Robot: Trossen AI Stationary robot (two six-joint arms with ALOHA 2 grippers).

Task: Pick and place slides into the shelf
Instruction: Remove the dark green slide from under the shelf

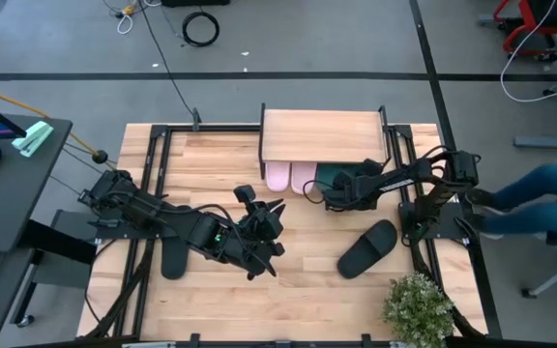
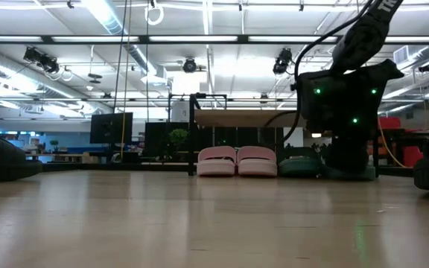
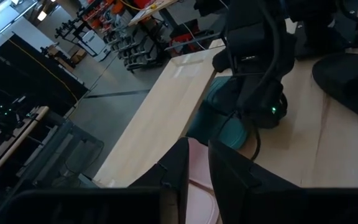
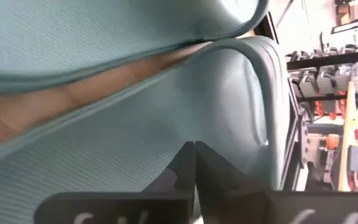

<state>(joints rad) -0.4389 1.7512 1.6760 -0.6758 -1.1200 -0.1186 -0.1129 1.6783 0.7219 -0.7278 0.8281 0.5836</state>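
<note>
The right gripper is closed on a teal slide at the shelf, beside 2 pink slides; the left gripper is part open, empty

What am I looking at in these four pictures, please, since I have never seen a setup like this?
It is a two-armed robot at a wooden table, tidying sandals under a small shelf. One picture looks straight down, one sits at table height, and two come from cameras on the wrists. Two pink slides already sit under the shelf. The right hand is at the shelf with the teal slides filling its camera; its fingers look closed. The left hand waits mid-table, apparently empty. Two black slides lie loose: one on the right, one on the left.
</note>
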